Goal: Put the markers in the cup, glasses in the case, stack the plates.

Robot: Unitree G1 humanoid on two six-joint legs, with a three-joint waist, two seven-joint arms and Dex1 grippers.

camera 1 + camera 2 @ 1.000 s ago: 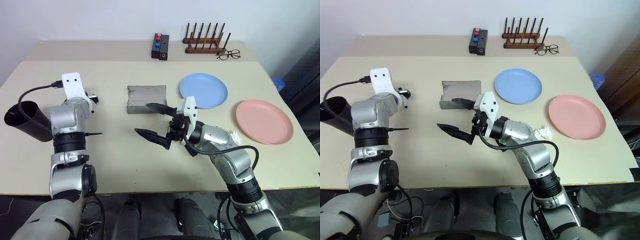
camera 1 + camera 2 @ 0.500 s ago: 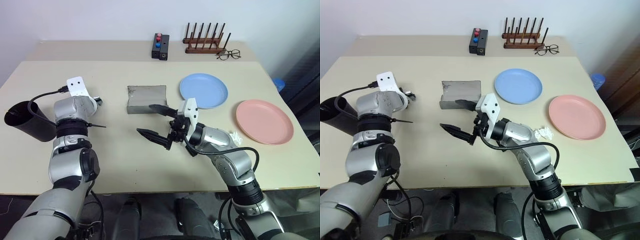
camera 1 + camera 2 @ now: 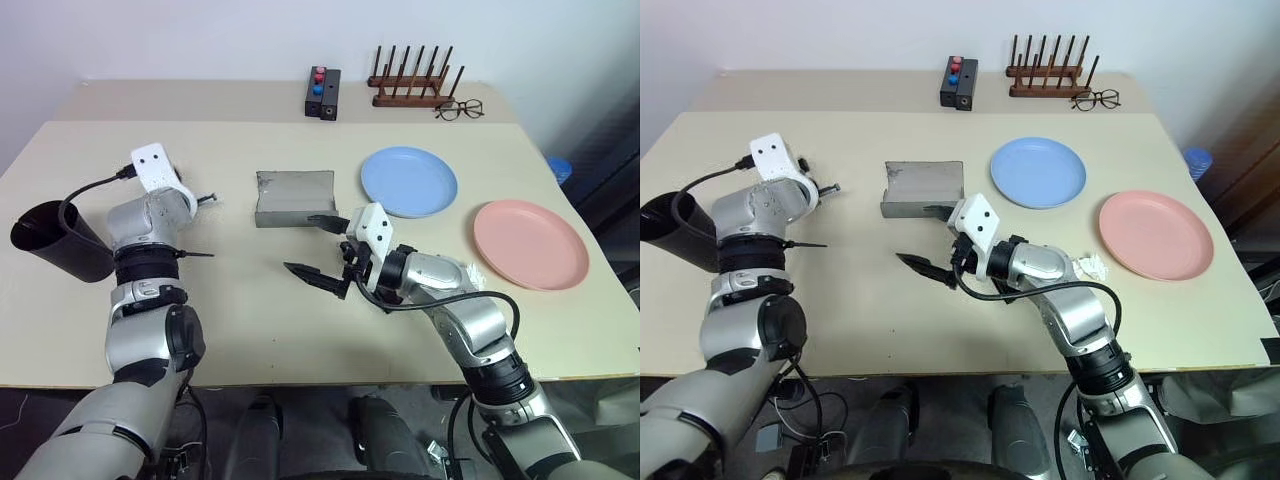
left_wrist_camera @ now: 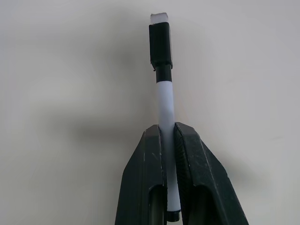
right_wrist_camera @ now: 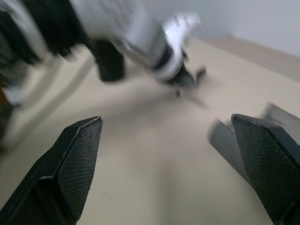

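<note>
While clamped, unlettered white marker (image 4: 165, 105)

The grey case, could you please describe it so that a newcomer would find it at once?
On the beige table, look near the middle, just left of the light blue plate. There sits the grey case, a low rectangular felt-like box. Unlike the small black box at the far edge, it has no coloured buttons.

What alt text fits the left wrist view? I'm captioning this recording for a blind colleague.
The left gripper has its two black jaws shut on a slim white marker; the marker runs straight out beyond them and ends in a black cap. Behind it lies a plain beige table.
</note>
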